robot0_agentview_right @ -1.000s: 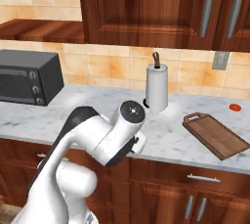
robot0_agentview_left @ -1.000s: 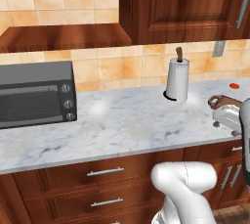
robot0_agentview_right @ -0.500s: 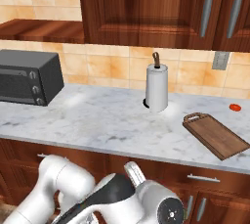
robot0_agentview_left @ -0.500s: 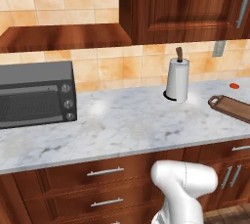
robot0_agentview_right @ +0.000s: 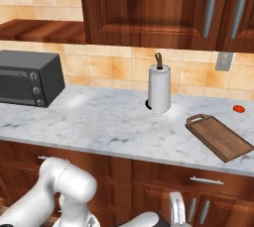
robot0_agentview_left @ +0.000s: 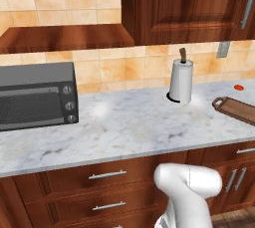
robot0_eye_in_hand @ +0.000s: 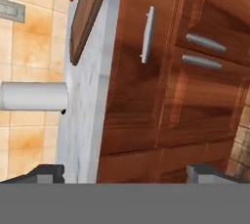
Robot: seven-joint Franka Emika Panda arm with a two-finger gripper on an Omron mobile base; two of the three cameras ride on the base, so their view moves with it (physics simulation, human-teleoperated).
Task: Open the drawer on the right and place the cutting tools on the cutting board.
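Observation:
The drawer [robot0_agentview_right: 218, 171] on the right is shut, its metal handle [robot0_eye_in_hand: 148, 33] lying across the reddish-brown front just under the counter edge. In the hand view, which is rolled sideways, my gripper [robot0_eye_in_hand: 126, 174] hangs low in front of the cabinets, a short way from that handle. It is open, its two dark fingertips far apart with nothing between them. The cutting board [robot0_agentview_right: 221, 138] lies flat on the marble above the drawer, its loop handle toward the wall; it also shows as the cutting board [robot0_eye_in_hand: 85, 15] and the cutting board [robot0_agentview_left: 236, 110]. The cutting tools are out of view.
A white paper-towel roll [robot0_agentview_right: 159, 91] stands mid-counter near the wall. A black toaster oven [robot0_agentview_left: 35, 95] sits at the left. A small red thing [robot0_agentview_right: 239, 108] lies behind the board. Two cabinet door handles [robot0_eye_in_hand: 205, 43] sit below the drawer. My white arm [robot0_agentview_right: 64, 191] bends low before the cabinets.
The arm has swung down from over the counter to below its edge, in front of the cabinet fronts. The gripper has stayed open. Nothing on the counter has moved.

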